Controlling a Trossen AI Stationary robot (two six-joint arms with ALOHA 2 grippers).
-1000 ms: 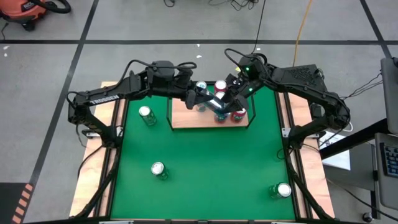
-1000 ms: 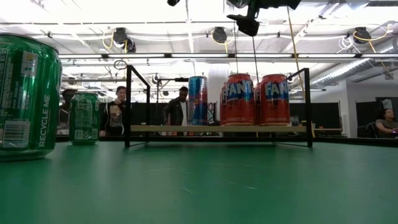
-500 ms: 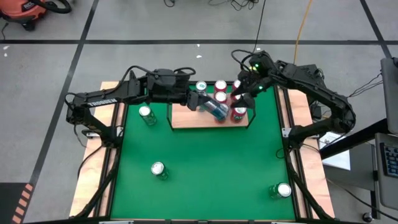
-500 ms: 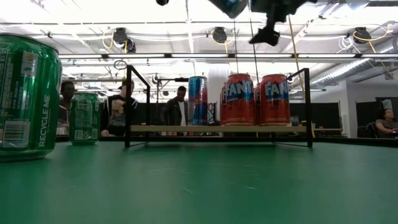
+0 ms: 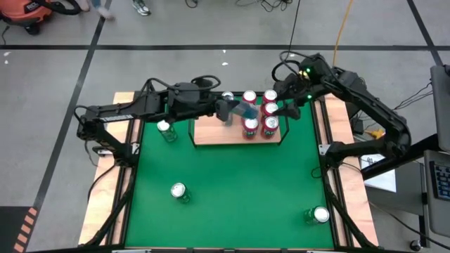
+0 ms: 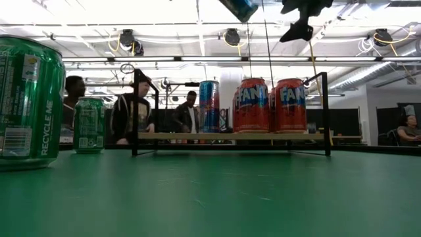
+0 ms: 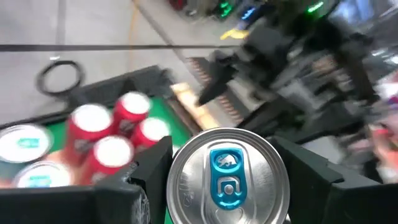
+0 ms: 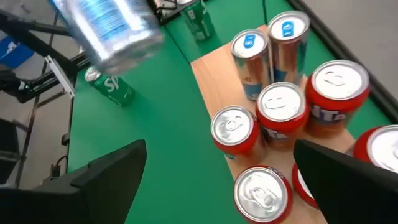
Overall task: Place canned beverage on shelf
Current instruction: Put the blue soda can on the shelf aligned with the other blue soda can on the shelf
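A blue and silver can [image 5: 246, 110] hangs in the air over the shelf [image 5: 211, 133], a light wood board with a thin black rail. My left gripper [image 5: 238, 111] is shut on this can, whose top with a blue tab [image 7: 227, 177] faces the left wrist camera. On the shelf stand several red cans [image 5: 269, 125] and blue-topped cans [image 5: 227, 97], upright on their bases. My right gripper [image 5: 287, 109] is open over the shelf's right end, apart from the held can. My left gripper pinches the blue can's round wall [image 7: 177, 186] between its two fingers, one on each side. The fingers come from the table's left, nearly level, and lie along the can, its top end toward the wrist. The can hangs clear above the shelf, lying over on its side.
Three green cans stand on the green mat: one left of the shelf [image 5: 166, 130], one at the near left, one at the near right [image 5: 318, 215]. Bare board shows on the shelf's left half. People stand in the room beyond the table [image 6: 135, 112].
My right gripper, open throughout, has drawn back from the blue can toward the table's far right corner. My left gripper has turned at the wrist with the can, swinging the can's free end toward the far edge; the can stays lifted over the shelf.
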